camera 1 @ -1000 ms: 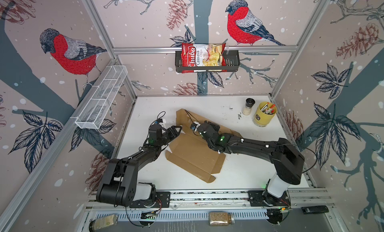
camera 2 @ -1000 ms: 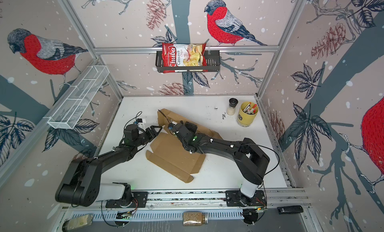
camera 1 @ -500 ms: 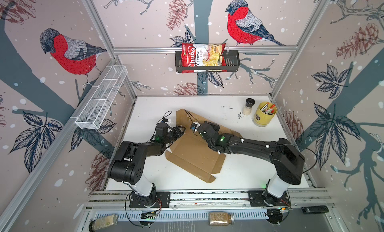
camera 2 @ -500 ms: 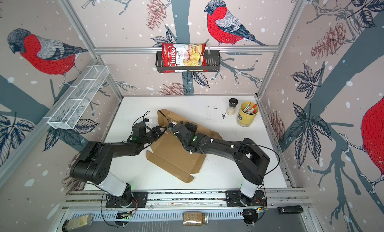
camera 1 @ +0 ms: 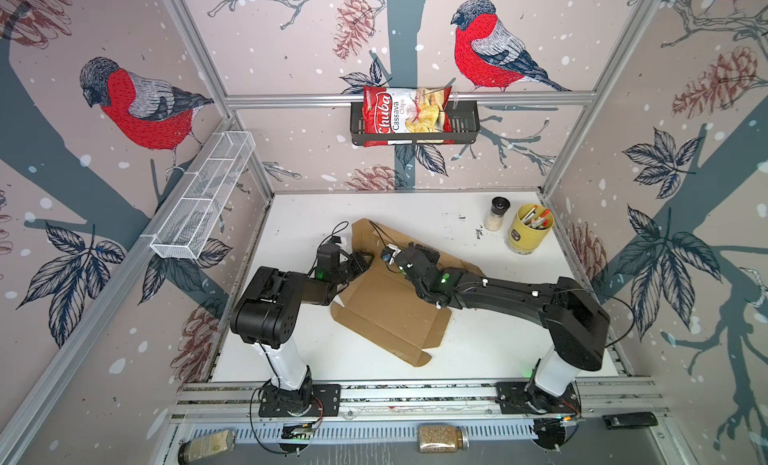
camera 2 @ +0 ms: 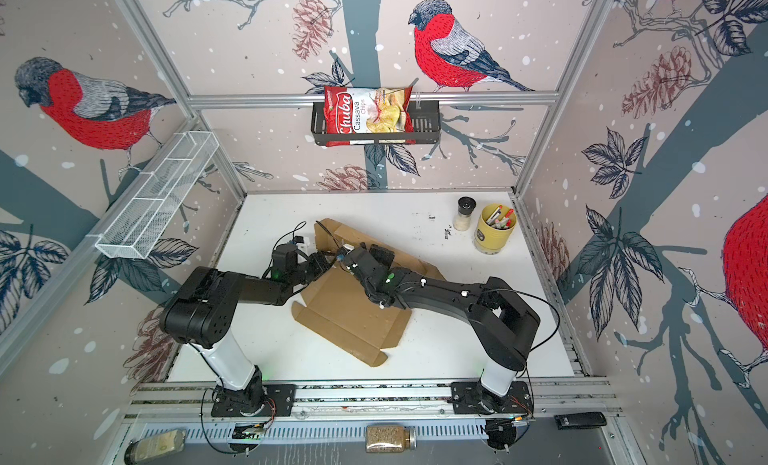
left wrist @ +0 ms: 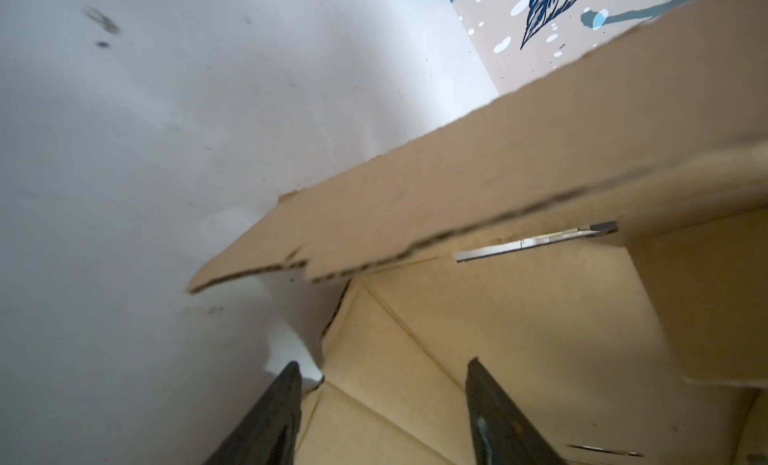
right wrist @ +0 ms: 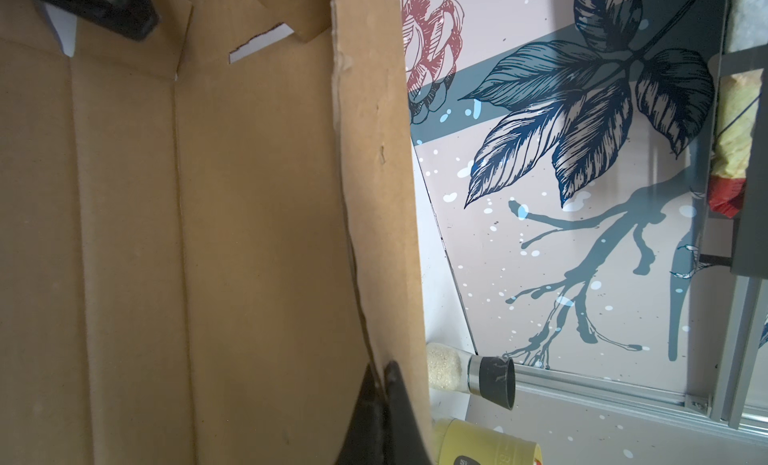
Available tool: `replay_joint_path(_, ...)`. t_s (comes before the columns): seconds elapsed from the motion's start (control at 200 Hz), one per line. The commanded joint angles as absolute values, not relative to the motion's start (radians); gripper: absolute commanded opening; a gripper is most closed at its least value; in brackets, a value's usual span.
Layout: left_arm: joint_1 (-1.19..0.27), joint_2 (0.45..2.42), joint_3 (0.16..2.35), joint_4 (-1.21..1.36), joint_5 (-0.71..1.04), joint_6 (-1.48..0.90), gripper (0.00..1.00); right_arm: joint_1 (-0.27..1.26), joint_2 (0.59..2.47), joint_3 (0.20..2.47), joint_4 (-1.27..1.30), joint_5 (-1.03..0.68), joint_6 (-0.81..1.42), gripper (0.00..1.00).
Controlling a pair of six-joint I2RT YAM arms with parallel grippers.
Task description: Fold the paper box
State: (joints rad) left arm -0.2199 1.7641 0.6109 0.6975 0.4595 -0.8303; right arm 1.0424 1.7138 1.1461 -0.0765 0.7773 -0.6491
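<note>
1. The paper box [camera 1: 386, 313] lies partly unfolded near the middle of the white tabletop [camera 1: 498, 342]. Its wide panel is flat, and its far flap stands up at a slant.
2. The right claw [right wrist: 380, 371] is clenched on the free edge of that raised flap. The right wrist view shows both fingertips pressed together with the cardboard edge caught between them.
3. The left claw [left wrist: 382, 363] is released and grips nothing. Its jaws stand apart over the box's far left corner, just in front of the raised flap.
4. One left finger [left wrist: 278, 409] sits at the box's cut edge, where bare tabletop shows. The other sits over the flat panel.
5. In both top views the two claws are near each other at the box's far left end.
6. A yellow cup [camera 1: 530, 234] of pens and a small shaker [camera 1: 496, 214] stand side by side, well apart from the box, beyond its far right end.
7. In the left wrist view the flap's near edge is blurred.
</note>
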Motion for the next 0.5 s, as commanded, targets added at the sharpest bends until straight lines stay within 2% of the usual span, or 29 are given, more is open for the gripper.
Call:
replay_joint_path(0.0,-0.235,1.774,0.627,0.727,0.47,-0.802,0.57,1.048,1.723,1.145,-0.178,0.7,-0.623,0.0)
replay_joint_path(0.125,-0.254,1.76,0.629,0.743,0.48,-0.816,0.51,1.049,1.725,1.145,-0.179,0.699,-0.623,0.0)
replay_joint_path(0.495,-0.276,1.771,0.661,0.672,0.48,-0.774,0.5,1.05,1.728,1.151,-0.183,0.699,-0.626,0.0)
